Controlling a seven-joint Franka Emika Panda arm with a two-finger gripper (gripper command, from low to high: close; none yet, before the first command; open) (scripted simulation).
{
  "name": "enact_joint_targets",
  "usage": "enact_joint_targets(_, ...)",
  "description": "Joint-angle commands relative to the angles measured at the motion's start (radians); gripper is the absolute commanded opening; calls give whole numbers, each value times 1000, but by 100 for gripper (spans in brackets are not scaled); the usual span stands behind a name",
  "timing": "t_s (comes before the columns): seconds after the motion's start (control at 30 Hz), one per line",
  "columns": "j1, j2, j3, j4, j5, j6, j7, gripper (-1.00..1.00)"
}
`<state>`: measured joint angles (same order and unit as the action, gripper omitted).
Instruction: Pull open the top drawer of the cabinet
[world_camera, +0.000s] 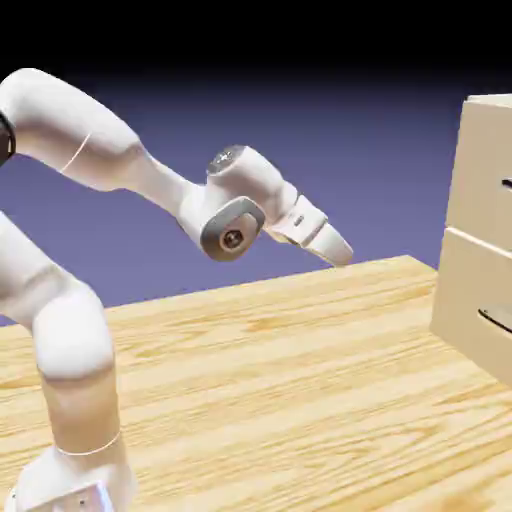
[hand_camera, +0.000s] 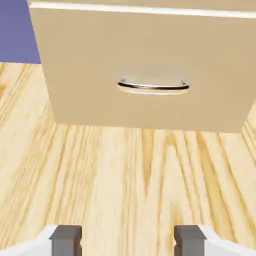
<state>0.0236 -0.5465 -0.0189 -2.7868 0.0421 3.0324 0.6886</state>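
One tall pale beige wooden cabinet (world_camera: 480, 230) shows two stacked drawer fronts, each with one dark handle, while the white two-finger gripper (world_camera: 338, 250) hangs well apart, jaws spread and empty.

End effector (world_camera: 338, 250) hangs above desk (world_camera: 280, 380), well apart from cabinet (world_camera: 480, 230) at right edge.

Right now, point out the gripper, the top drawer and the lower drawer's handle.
gripper (world_camera: 335, 250), exterior view, at its fingertips.
top drawer (world_camera: 485, 170), exterior view, bare front panel.
lower drawer's handle (hand_camera: 153, 86), hand view, middle of the bar.

pale beige cabinet (world_camera: 480, 230), wood-grain table (world_camera: 300, 380)
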Motion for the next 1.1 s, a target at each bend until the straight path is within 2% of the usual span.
enact_joint_targets(0.0, 10, 20, -16, 19, 35, -4, -44, 0)
enact_joint_targets(1.07, 317, 643, -516, 636, 1152, -127, -1435, 0)
